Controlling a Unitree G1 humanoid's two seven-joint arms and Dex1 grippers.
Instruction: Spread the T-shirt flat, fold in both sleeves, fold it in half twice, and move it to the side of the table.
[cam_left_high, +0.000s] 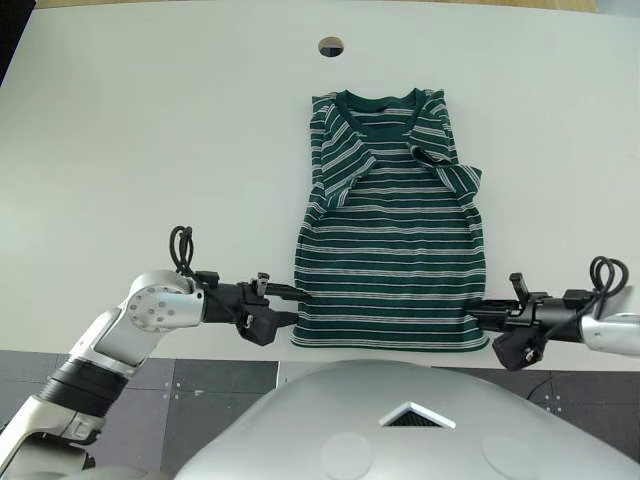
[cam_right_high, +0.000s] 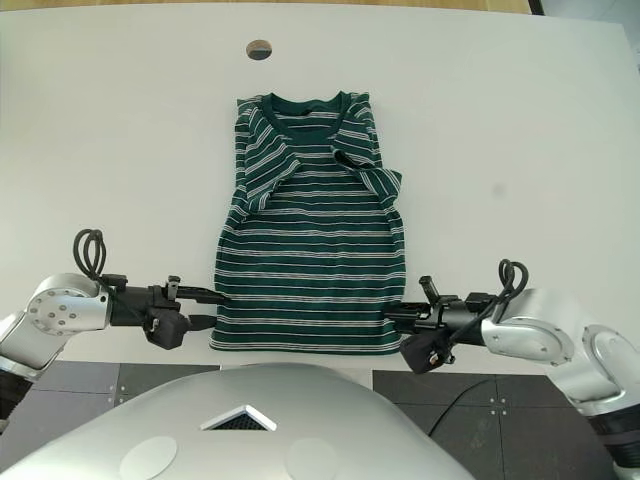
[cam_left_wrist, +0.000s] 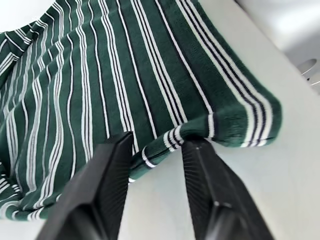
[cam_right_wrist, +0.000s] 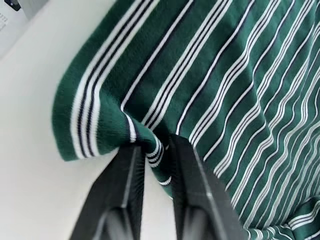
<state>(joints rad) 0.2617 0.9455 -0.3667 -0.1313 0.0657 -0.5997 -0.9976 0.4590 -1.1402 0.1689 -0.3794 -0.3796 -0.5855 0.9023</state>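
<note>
t-shirt (cam_left_high: 390, 240) (sleeves folded in), right jaws pinching its hem, left jaws parted around hem

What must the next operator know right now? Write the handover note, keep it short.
Left gripper: open, fingers straddling the left side edge of the T-shirt near the hem.
Right gripper: shut on the right hem corner.
T-shirt: flat on the table, collar away from the robot, hem by the near edge.
Done: spread flat, both sleeves folded in.
Left: both half folds, then the move to the table's side.
</note>
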